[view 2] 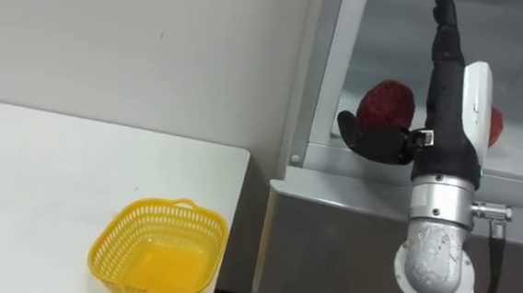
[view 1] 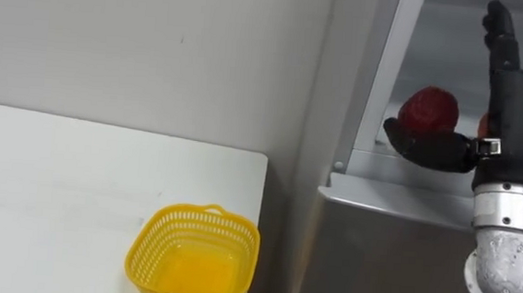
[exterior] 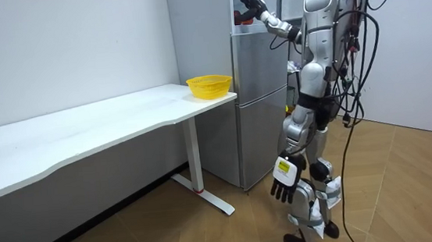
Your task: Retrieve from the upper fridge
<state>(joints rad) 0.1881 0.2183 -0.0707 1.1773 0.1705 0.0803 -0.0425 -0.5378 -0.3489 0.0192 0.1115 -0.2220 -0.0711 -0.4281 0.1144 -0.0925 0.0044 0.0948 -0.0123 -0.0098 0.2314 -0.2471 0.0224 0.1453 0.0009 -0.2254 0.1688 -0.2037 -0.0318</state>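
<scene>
Fruit [view 1: 430, 109] just beside right hand's [view 1: 511, 136] upright fingers [view 1: 502, 39]

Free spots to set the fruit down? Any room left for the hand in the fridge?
Free: white table left of and behind the yellow basket; the basket is empty too. Crowded: fridge shelf, where the open right hand stands beside the red fruit.

**Silver frame, black hands**

Your robot's right hand [view 1: 509, 108] is black, with a small white tag at its back. It sits on a ribbed silver wrist cuff above a mottled grey forearm. The left hand [exterior: 283, 187] is black too, with a pale tag. The torso and legs are silver-grey with dark joints, and dark cables hang at the back.
</scene>
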